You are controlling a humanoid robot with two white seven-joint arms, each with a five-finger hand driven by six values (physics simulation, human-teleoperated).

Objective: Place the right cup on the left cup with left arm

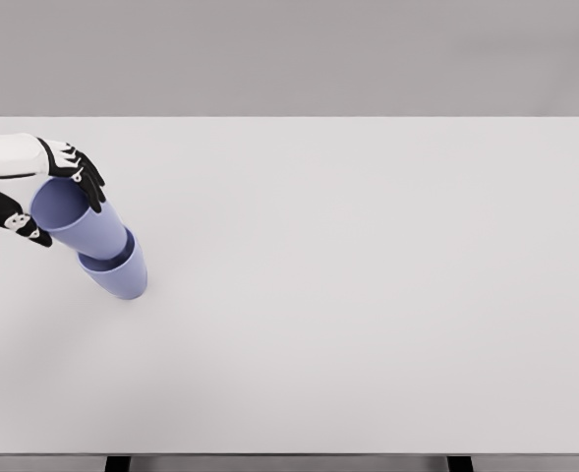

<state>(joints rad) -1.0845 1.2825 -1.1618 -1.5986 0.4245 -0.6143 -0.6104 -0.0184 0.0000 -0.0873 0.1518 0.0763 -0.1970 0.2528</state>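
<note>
Near the tabletop's (368, 295) left edge, the left hand (48, 192) is gripping the upper cup (78, 218) at its rim, fingers wrapped round it. That cup is sitting tilted inside the lower cup (117, 273) (axis leaning up-left toward the hand), so seating probably wants straightening.

Only obstacle: stacked cups (112, 258), far left

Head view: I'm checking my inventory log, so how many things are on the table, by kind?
Lavender cups: 2, the held cup nested in the lower cup, which stands on the white table
Robot hands: 1, the left hand gripping the held cup
Total: 3
</note>
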